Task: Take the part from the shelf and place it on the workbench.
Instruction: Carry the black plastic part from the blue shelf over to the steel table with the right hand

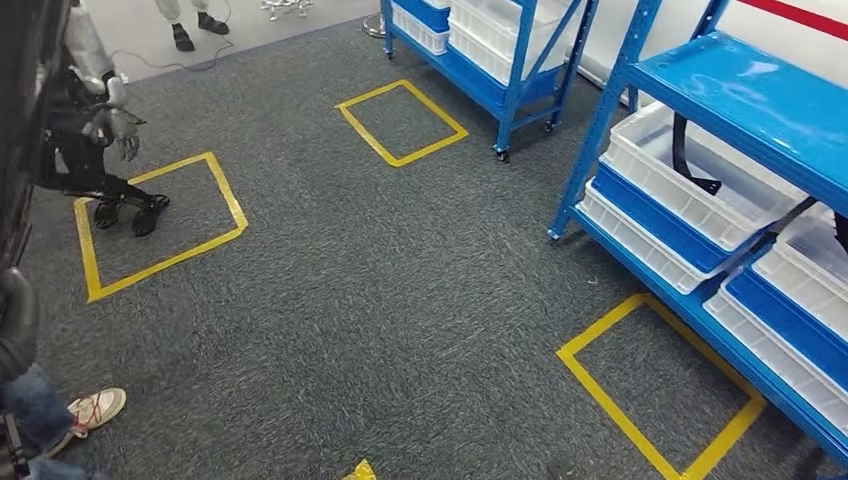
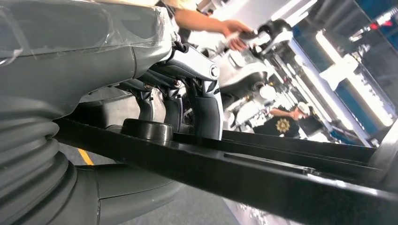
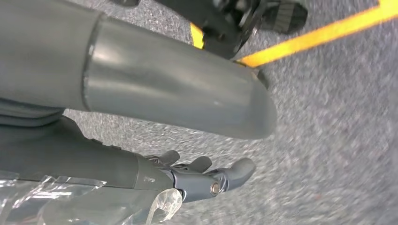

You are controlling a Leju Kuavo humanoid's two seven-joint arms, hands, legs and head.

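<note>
A long flat black part point(image 2: 263, 180) runs across the left wrist view. My left hand point(image 2: 187, 101) grips it, with the dark fingers point(image 2: 206, 108) on one face and the thick thumb point(image 2: 131, 187) on the other. In the head view a dark long shape point(image 1: 25, 110) stands along the left edge; I cannot tell if it is that part. My right hand point(image 3: 192, 176) hangs over grey carpet, fingers loosely apart and holding nothing. Another black part point(image 1: 690, 160) lies in a white bin point(image 1: 650, 185) on the blue shelf point(image 1: 760, 100) at the right.
A second blue shelf point(image 1: 500, 60) with white bins stands at the back. Yellow tape squares point(image 1: 400, 120) mark the carpet. Another robot point(image 1: 100, 130) stands at the left on one square. A person's shoe point(image 1: 95, 408) is near my left side, and a person's feet point(image 1: 190, 30) are farther back.
</note>
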